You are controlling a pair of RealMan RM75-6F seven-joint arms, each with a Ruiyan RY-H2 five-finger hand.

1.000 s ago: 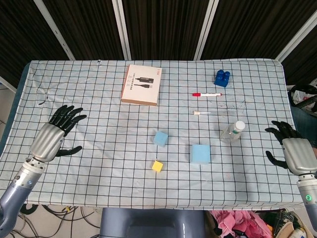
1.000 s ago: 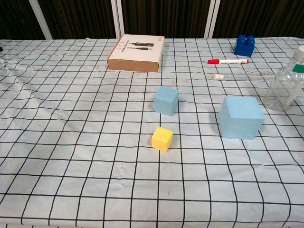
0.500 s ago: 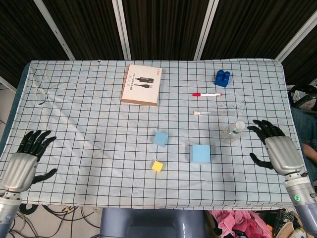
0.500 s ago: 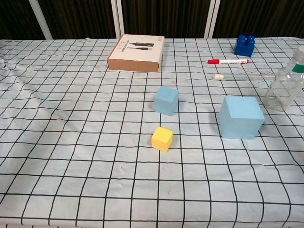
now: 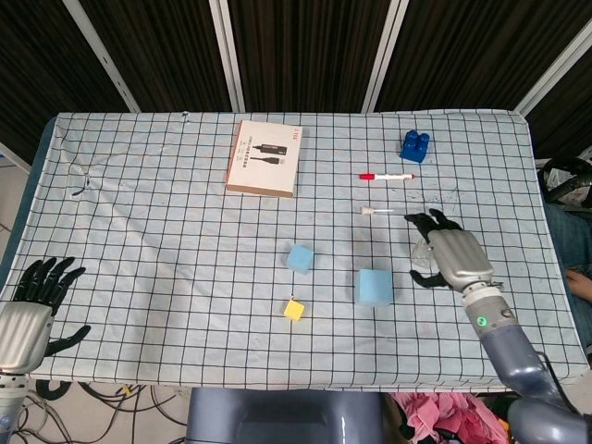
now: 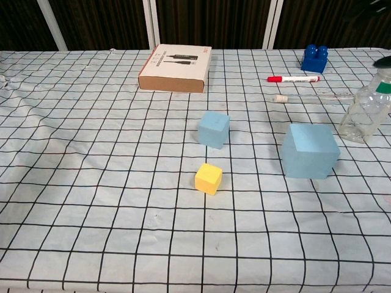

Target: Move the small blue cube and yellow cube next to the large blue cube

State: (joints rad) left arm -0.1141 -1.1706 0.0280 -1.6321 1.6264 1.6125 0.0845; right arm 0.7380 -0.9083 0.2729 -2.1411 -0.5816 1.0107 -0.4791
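Yellow cube (image 6: 208, 178), one, lies nearest; two blue cubes sit apart beyond: small cube (image 6: 214, 129), large cube (image 6: 309, 150). Left hand (image 5: 30, 310) spreads open off the tabletop (image 5: 166, 240); right hand (image 5: 450, 259) covers one bottle (image 6: 365, 107), grip unclear.

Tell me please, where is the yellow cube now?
In both views the yellow cube sits on the checked cloth near the front middle, just in front of the small blue cube and left of the large blue cube, touching neither.

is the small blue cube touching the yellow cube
Apart. The chest view shows bare checked cloth between the small blue cube and the yellow cube; the head view shows the same gap.
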